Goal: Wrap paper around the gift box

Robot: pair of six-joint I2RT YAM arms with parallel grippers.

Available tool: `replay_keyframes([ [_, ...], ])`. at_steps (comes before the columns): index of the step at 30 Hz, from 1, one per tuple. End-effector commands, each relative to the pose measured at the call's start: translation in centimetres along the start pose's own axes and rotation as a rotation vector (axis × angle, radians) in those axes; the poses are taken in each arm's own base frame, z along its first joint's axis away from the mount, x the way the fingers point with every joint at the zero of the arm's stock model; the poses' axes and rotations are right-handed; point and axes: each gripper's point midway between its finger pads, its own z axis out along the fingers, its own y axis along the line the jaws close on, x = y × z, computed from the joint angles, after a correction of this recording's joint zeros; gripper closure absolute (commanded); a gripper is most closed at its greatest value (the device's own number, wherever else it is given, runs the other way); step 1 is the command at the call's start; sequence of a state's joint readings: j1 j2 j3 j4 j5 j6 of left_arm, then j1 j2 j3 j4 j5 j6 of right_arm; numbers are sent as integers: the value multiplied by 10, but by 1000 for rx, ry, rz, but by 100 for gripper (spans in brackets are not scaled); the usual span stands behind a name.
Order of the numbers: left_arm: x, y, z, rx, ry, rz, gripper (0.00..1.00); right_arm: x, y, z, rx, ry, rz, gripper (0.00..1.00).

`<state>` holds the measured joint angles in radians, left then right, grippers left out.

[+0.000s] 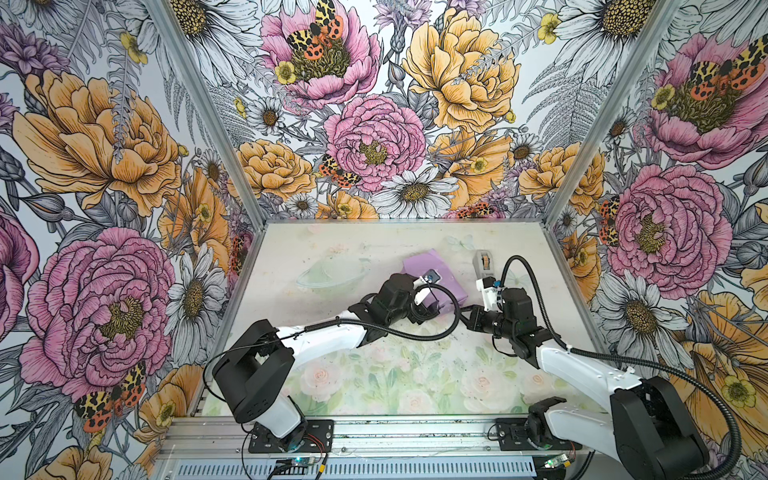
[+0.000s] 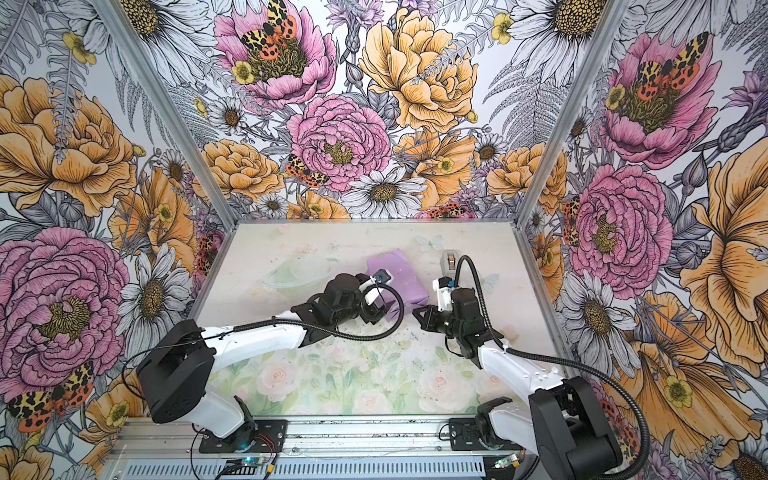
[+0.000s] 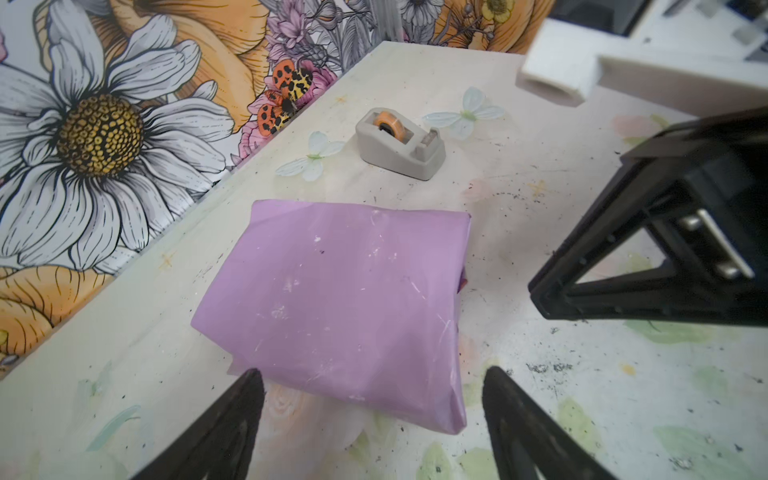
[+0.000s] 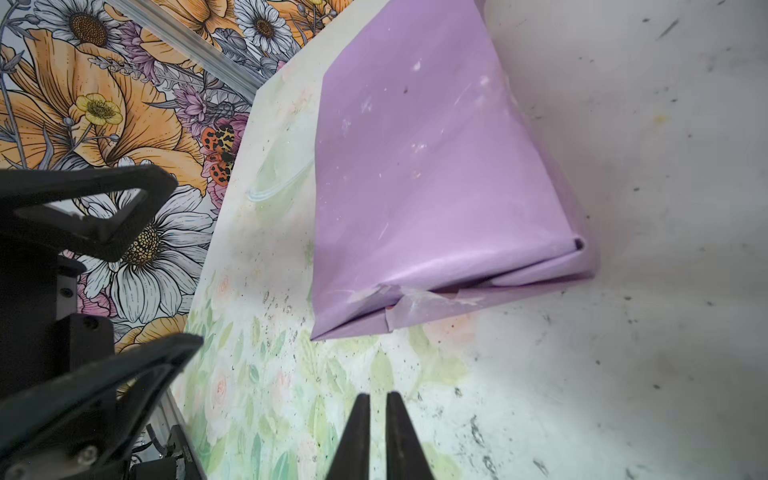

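Lilac paper [image 3: 340,299], glossy, creased and scuffed, forms an oblong parcel; the gift box itself is out of sight. In both top views it lies just past the middle of the table [image 1: 291,249], its long axis running 11 to 5 o'clock. The left gripper [image 3: 374,372], jaws wide apart, straddles its near end. The right gripper [image 4: 377,397], jaws almost together and empty, sits near 4 o'clock. A grey tape dispenser [image 3: 401,145] stands near 2 o'clock, partly hidden.

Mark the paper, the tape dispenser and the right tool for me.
paper [image 3: 340,299]: left wrist view, middle of its lilac top face.
tape dispenser [image 3: 392,160]: left wrist view, grey side of its body.
right tool [image 4: 377,399]: right wrist view, gap between its fingertips.
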<state>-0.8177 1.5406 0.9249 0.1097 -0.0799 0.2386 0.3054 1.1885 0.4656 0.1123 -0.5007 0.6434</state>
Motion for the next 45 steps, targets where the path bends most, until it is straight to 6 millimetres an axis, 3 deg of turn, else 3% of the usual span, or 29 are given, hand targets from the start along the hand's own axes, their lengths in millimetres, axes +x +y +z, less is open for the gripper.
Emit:
replay_keyframes([
  [1,27,17,-7,-29,83,-141,17,-19,13,4,-11,-24,-55,90],
  [11,52,45,-18,-114,115,-242,17,-32,14,22,-6,1,-76,93],
  [27,65,55,-30,-140,121,-269,18,-42,8,43,-2,12,-78,95],
  [33,65,57,-30,-140,122,-263,18,-39,-9,49,59,20,-58,96],
  [40,68,56,-30,-137,131,-261,18,-16,-34,50,145,74,-31,97],
  [42,69,55,-29,-133,134,-262,18,-17,-32,47,144,69,-35,97],
  [45,67,53,-30,-123,129,-271,17,-35,-12,34,121,30,-65,95],
])
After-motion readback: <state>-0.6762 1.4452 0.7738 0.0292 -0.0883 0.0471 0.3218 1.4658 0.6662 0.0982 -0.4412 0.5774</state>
